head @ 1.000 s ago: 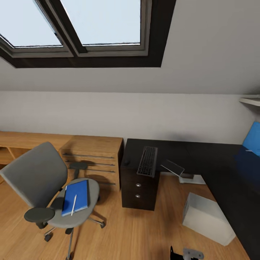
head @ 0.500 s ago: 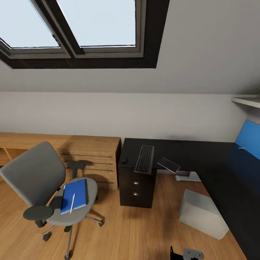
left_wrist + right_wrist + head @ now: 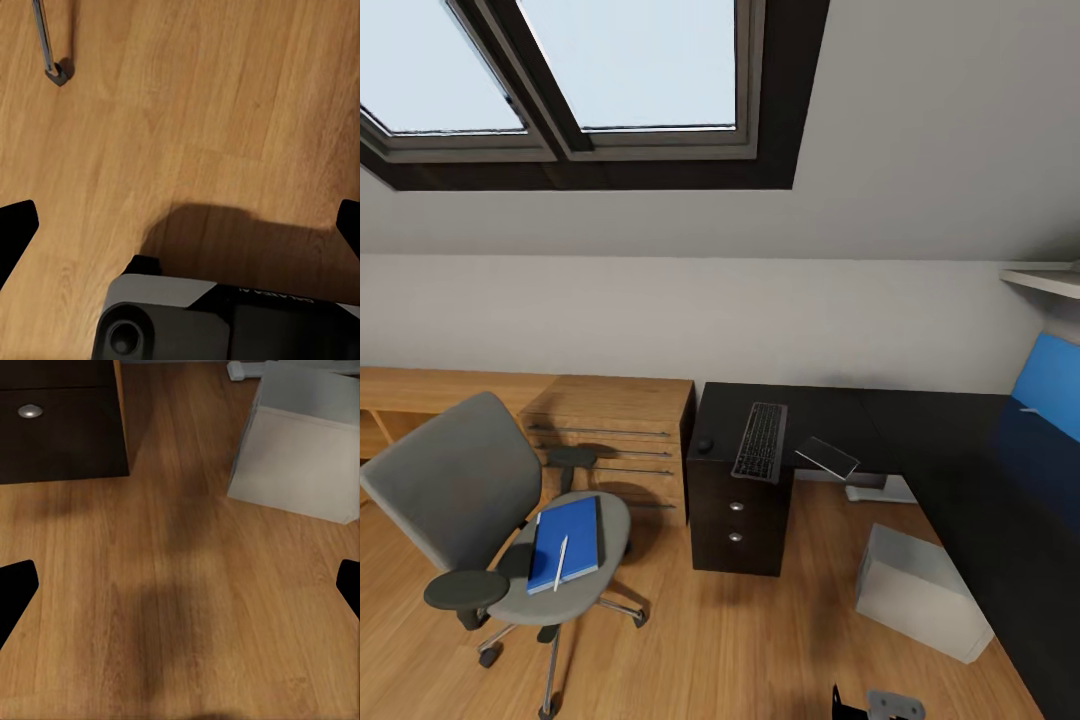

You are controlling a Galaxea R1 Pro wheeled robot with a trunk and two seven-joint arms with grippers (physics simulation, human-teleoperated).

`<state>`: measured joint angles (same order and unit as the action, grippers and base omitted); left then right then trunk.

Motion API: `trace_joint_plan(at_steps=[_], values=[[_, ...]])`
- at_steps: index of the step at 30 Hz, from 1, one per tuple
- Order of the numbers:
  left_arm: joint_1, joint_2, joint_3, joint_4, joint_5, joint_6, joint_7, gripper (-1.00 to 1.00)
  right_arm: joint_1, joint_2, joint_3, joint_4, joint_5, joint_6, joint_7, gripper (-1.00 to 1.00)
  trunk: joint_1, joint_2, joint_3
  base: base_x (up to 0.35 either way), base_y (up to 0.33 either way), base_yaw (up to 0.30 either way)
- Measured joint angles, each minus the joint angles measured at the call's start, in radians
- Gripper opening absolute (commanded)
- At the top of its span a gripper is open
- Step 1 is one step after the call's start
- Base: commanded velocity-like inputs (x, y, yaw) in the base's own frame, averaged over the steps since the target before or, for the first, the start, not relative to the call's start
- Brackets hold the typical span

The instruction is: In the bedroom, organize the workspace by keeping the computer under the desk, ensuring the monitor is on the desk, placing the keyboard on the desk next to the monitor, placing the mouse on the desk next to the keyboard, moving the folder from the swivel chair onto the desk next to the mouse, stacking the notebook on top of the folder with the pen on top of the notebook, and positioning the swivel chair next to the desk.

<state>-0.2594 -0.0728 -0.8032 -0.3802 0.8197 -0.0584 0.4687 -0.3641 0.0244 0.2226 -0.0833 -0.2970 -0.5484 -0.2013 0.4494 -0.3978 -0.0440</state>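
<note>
**Plenty left to knock over**

Honestly, both my claws hung spread over bare wood floor (image 3: 172, 607), pinching nothing: the left gripper (image 3: 180, 225) and the right gripper (image 3: 180, 589) each showed a dark fingertip at either edge of its wrist view.

From the head view, the folder (image 3: 568, 543) lay on the seat of the swivel chair (image 3: 470, 500) with a slim white pen (image 3: 561, 563) across it. The keyboard (image 3: 761, 441) sat on the desk (image 3: 960, 480), its near end overhanging the drawer edge, with the mouse (image 3: 705, 445) just beside it. The monitor (image 3: 828, 457) stood upright on the desk at the view's right edge, and the computer (image 3: 920, 590) stood on the floor by the desk.

My worries: lifting the folder unlevel could roll the pen off; nudging the castored chair could shift it; brushing the keyboard could tip it down.
</note>
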Motion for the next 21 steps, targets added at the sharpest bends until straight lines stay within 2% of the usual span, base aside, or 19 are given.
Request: trace_joint_plan(at_steps=[15, 17, 18, 21], values=[[0.000, 0.000, 0.000, 0.000, 0.001, -0.001, 0.003, 1.00, 0.000, 0.000, 0.000, 0.001, -0.002, -0.016, -0.001, 1.00, 0.000, 0.000, 0.000, 0.000, 0.000, 0.000], [0.000, -0.001, 0.000, 0.000, 0.001, -0.009, 0.006, 1.00, 0.000, 0.001, -0.001, 0.003, -0.005, -0.065, -0.002, 1.00, 0.000, 0.000, 0.000, 0.000, 0.000, 0.000], [0.000, -0.002, -0.005, 0.000, -0.001, -0.094, 0.008, 1.00, 0.000, 0.011, 0.000, 0.046, -0.007, -0.161, -0.003, 1.00, 0.000, 0.000, 0.000, 0.000, 0.000, 0.000], [0.000, -0.004, -0.008, 0.000, -0.001, -0.135, 0.008, 1.00, 0.000, 0.019, 0.000, 0.060, -0.007, -0.184, -0.003, 1.00, 0.000, 0.000, 0.000, 0.000, 0.000, 0.000]])
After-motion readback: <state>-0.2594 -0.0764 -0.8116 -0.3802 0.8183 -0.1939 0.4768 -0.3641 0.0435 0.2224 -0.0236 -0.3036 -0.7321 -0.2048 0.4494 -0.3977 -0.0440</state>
